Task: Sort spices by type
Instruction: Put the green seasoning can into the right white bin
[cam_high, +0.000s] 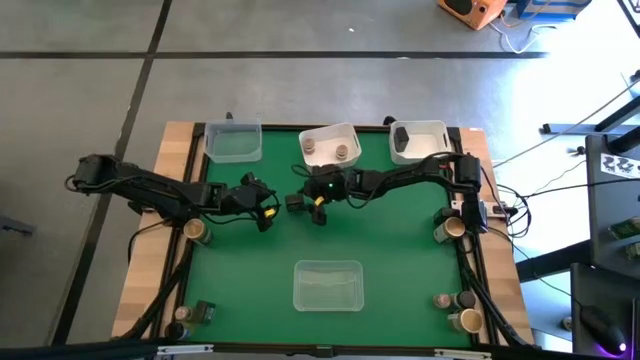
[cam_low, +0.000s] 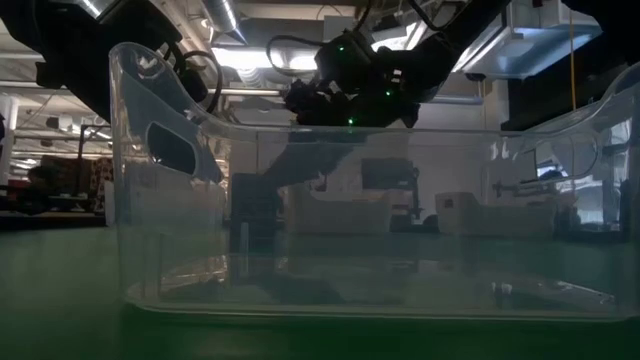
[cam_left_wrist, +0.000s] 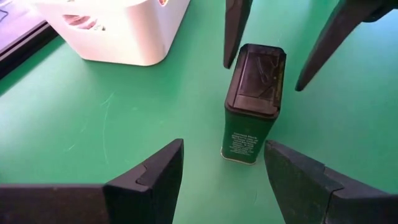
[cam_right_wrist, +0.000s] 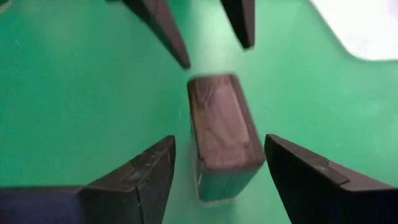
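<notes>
Green tin (cam_left_wrist: 254, 102) stands upright just beside the white tray (cam_left_wrist: 118, 31). Left end effector (cam_left_wrist: 224, 180) and right end effector (cam_right_wrist: 217, 174) flank the tin, both spread, neither pinching it.

Overhead looks down, low camera behind clear tray (cam_low: 330, 240), 2 wrists share tin (cam_left_wrist: 254, 102)

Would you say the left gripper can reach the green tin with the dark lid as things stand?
Probably yes: the left gripper is open with the green tin standing ahead of its fingertips, though the right gripper, also open, crowds it from the opposite side.
</notes>
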